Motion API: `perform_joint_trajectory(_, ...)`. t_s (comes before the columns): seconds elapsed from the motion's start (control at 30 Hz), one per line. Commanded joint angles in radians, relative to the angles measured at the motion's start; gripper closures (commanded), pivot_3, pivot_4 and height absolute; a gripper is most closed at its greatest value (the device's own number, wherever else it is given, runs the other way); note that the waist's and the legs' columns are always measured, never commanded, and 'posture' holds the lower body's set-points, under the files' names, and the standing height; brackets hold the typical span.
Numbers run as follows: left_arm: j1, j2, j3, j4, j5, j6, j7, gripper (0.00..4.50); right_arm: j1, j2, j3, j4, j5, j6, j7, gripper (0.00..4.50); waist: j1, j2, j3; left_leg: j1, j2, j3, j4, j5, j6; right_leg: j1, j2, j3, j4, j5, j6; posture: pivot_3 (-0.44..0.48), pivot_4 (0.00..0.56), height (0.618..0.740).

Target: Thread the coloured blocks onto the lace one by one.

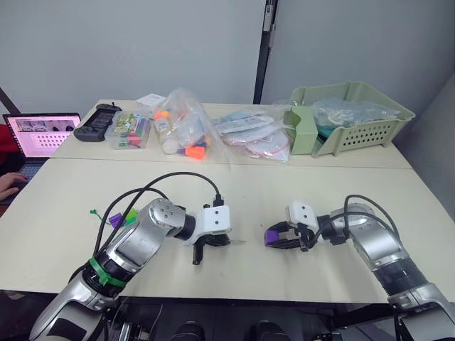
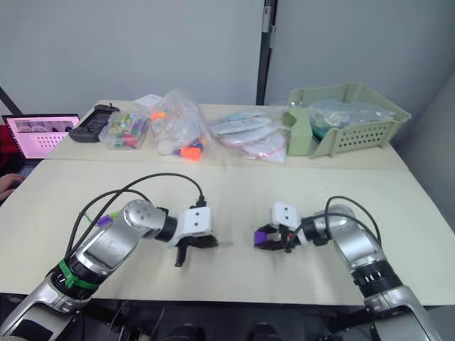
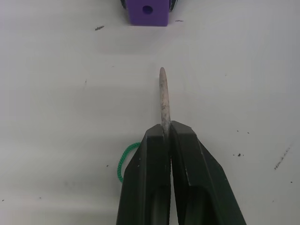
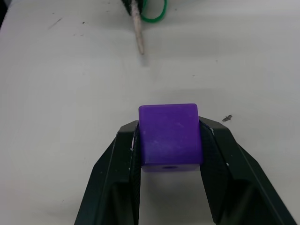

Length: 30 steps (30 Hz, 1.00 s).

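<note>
Purple block [image 4: 169,136] sits clamped in my right pincer [image 1: 283,236], hole facing my left pincer [image 3: 166,136]. That one is closed on the lace [image 3: 163,101], whose stiff tip points straight at the hole, apart, above the bench [image 1: 284,188].

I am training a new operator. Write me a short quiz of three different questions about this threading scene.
1. True or false: the left hand is shut on the lace.
2. What does the right hand hold? A) orange piece B) purple block C) nothing
3. Fill in: the lace's pale tip and the block's hole are ____ (touching / apart).

Key: 1 true; 2 B; 3 apart.
</note>
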<state>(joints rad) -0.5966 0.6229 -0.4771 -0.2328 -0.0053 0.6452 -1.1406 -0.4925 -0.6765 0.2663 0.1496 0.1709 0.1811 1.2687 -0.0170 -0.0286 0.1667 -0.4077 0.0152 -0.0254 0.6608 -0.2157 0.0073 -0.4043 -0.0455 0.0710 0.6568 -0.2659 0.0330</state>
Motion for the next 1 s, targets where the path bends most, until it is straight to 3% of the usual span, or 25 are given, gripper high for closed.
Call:
perform_joint_trajectory(0.03, -0.038, -0.004, -0.013, -0.048, 0.014, 0.043, 0.016, 4.5, 0.025, 0.015, -0.009, -0.118, 0.006, 0.078, -0.053, 3.33, 0.0, 0.0, 0.0, 0.0, 0.0, 0.0, 0.0, 0.0, 0.0, 0.0, 0.0, 0.0, 0.0, 0.0, 0.0, 0.0, 0.15, 0.74)
perform_joint_trajectory(0.3, -0.081, -0.013, -0.07, -0.08, 0.049, 0.129, 0.057, 4.5, 0.1, 0.053, 0.027, -0.249, 0.01, 0.192, -0.123, 3.33, -0.002, 0.0, 0.0, 0.001, 0.0, 0.0, 0.0, 0.0, 0.0, 0.0, 0.001, 0.0, 0.0, 0.0, 0.0, 0.0, 0.15, 0.74)
perform_joint_trajectory(1.0, -0.124, -0.076, -0.111, -0.037, 0.046, 0.094, 0.069, 4.5, 0.078, 0.05, 0.074, -0.252, -0.039, 0.232, -0.12, 3.33, -0.003, 0.0, 0.0, 0.002, 0.0, 0.0, 0.0, 0.0, 0.0, 0.001, 0.001, 0.0, 0.001, 0.0, 0.0, 0.0, 0.15, 0.74)
